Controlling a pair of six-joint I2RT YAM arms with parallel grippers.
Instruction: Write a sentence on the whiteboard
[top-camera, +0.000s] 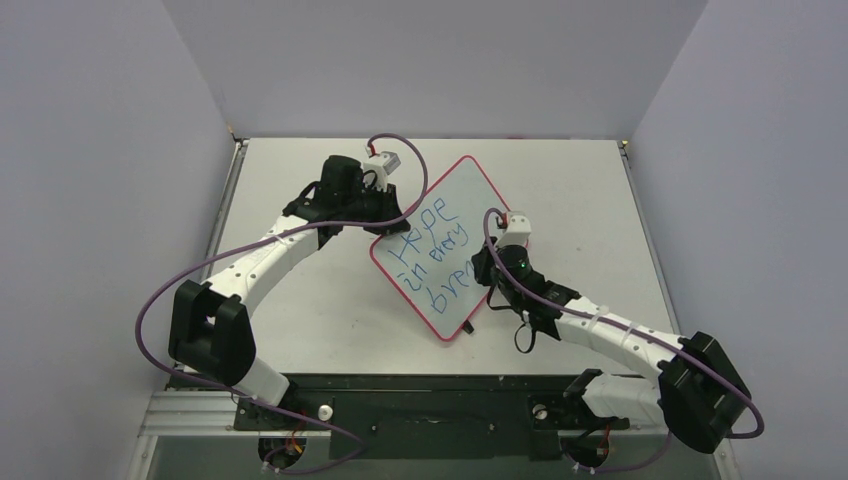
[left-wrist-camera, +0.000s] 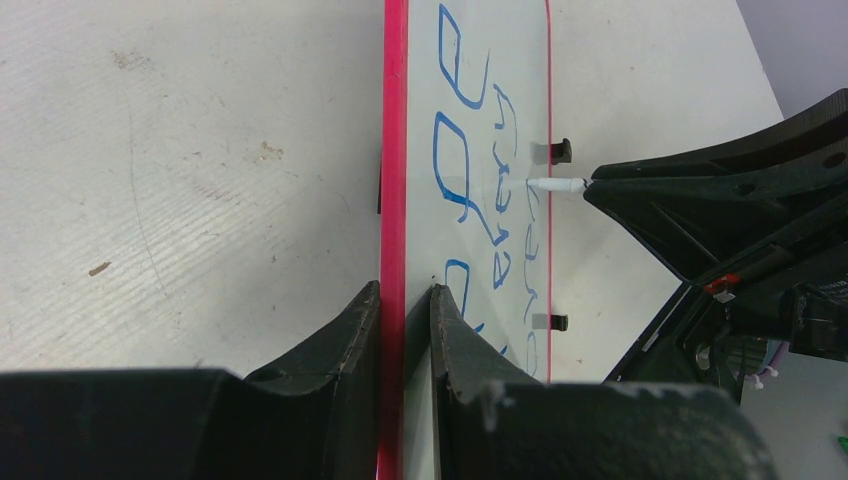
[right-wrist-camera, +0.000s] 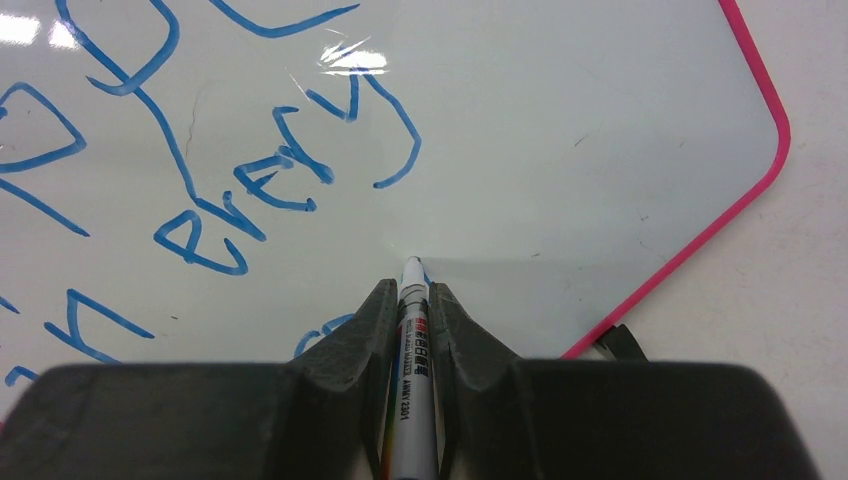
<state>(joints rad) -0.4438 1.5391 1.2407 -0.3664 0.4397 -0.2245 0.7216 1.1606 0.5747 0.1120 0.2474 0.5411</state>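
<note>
Your top camera looks down from behind; both wrist cameras sit close on the same board (top-camera: 465, 195).

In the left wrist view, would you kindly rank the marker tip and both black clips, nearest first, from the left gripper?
1. Lower clip, on the whiteboard's opposite edge.
2. Marker tip, midway up, over the writing.
3. Upper clip, same edge, just beyond the tip.

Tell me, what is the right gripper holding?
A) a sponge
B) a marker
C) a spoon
B: the right gripper is shut on a marker, with its tip down at the whiteboard.
</note>
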